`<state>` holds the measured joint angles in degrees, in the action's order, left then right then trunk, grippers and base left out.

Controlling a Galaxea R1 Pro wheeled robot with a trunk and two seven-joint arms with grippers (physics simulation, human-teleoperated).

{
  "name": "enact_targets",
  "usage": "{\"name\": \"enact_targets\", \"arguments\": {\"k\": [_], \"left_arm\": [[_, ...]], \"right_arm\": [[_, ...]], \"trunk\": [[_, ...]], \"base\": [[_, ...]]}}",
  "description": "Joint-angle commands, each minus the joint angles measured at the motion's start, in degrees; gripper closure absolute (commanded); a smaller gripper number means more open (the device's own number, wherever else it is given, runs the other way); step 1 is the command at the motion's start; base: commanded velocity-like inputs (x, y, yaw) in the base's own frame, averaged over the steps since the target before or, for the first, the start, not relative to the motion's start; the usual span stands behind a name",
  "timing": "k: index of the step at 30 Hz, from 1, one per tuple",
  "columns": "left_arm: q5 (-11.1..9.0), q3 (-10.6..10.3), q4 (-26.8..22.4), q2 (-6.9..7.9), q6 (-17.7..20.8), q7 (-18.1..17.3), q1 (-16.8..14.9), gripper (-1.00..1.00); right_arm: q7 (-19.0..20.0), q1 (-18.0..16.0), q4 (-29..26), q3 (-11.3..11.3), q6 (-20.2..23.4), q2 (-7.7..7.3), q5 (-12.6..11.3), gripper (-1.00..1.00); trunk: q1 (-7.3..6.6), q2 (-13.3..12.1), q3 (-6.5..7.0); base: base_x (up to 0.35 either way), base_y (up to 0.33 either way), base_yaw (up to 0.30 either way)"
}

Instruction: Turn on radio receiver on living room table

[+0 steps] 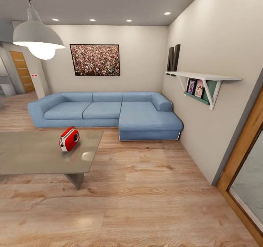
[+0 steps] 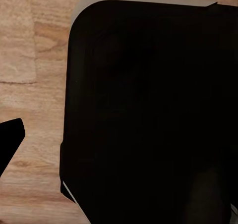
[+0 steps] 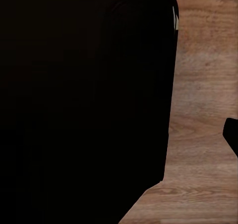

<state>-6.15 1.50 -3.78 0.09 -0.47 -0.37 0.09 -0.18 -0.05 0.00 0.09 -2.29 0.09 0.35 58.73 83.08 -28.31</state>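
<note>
Approach phase: the radio (image 1: 69, 139) stands on the table (image 1: 33, 155) near its far right corner, well apart from the robot. Judged best practice: drive toward the table's right edge and stop facing the radio before reaching. Its red dial face points toward the right near corner; its long axis runs diagonally to the far edge. Neither gripper's opening can be told; wrist views show dark housing over floor (image 2: 29, 60).

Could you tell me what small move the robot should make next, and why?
Probably turn and roll left toward the table: the radio stands on its far right part, off to the head view's left and seemingly out of reach.
</note>
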Motion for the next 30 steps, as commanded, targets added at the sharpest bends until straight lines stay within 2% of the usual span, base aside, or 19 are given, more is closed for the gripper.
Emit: {"name": "enact_targets", "arguments": {"k": [1, 7, 30], "left_arm": [[0.00, 0.00, 0.00, 0.02, 0.01, -0.01, 0.00, -1.00], [-0.06, -0.01, 0.00, 0.09, -0.05, -0.07, 0.00, -1.00], [-0.06, -0.01, 0.00, 0.08, -0.05, -0.07, 0.00, -1.00]], "right_arm": [[0.00, -0.01, 0.00, 0.02, 0.00, 0.00, 0.00, -1.00], [0.01, 0.02, 0.00, 0.08, 0.00, 0.03, 0.08, -1.00], [0.09, -0.01, 0.00, 0.09, 0.00, 0.03, 0.09, -1.00]], "trunk": [[0.00, 0.00, 0.00], [0.00, 0.00, 0.00], [0.00, 0.00, 0.00]], "base": [[0.000, 0.000, 0.000], [0.157, -0.007, 0.000], [0.310, -0.089, 0.000]]}}
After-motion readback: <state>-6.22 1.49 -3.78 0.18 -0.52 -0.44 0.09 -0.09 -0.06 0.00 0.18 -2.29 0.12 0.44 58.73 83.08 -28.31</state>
